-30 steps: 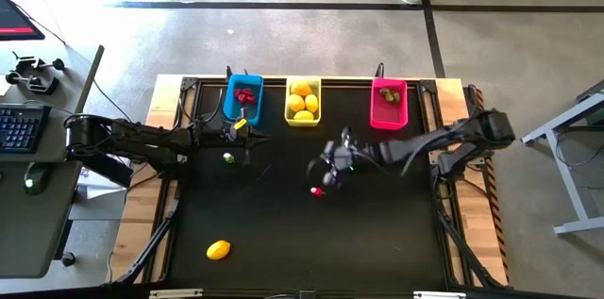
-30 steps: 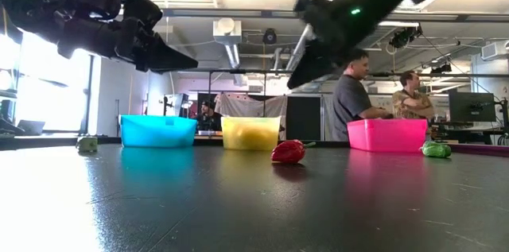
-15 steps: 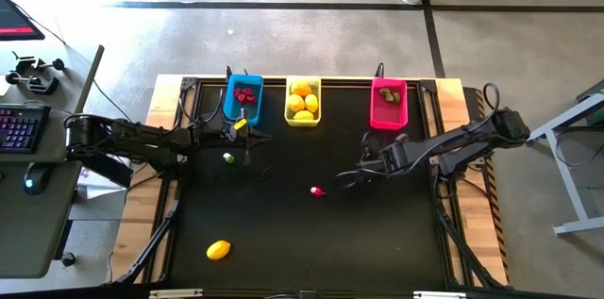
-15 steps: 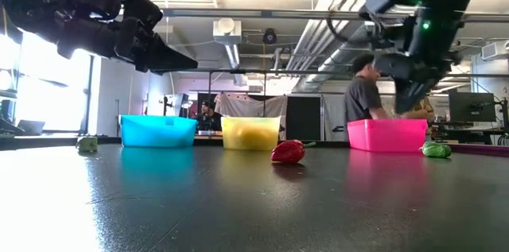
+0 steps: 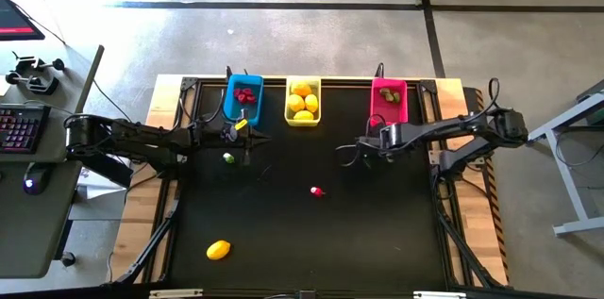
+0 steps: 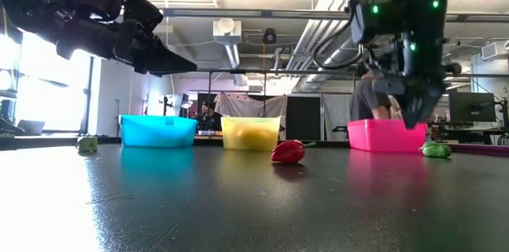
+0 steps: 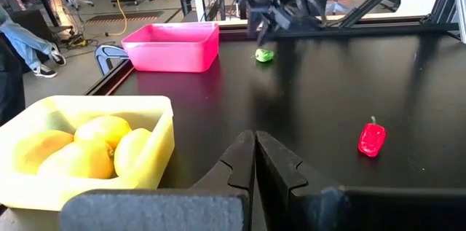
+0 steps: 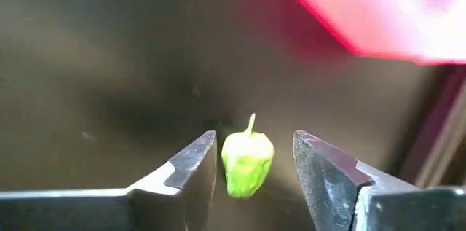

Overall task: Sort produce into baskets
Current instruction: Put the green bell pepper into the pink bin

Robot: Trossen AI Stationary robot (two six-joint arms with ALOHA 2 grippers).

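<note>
Along the far edge stand three baskets: blue [image 5: 244,99] with red bits, yellow [image 5: 302,101] with lemons, pink [image 5: 389,103] with green bits. A small green pepper [image 8: 247,162] lies on the black table in front of the pink basket. My right gripper [image 8: 253,143] hangs over it, pointing down and open, with one finger on either side and neither touching. The pepper also shows in the low view [image 6: 436,149]. A red pepper [image 5: 317,191] lies mid-table. My left gripper [image 7: 255,136] hovers shut and empty near the blue basket.
A second green piece [image 5: 227,157] lies on the table below my left gripper. A yellow lemon [image 5: 218,249] rests near the front left. Black frame rails [image 5: 444,233] border the table. People stand in the room beyond the pink basket [image 6: 386,135].
My right gripper has left the spot above the red pepper and gone toward the table's right and far edge, to in front of the pink basket. It has tipped from slanting to pointing steeply down. The red pepper stays where it was.
</note>
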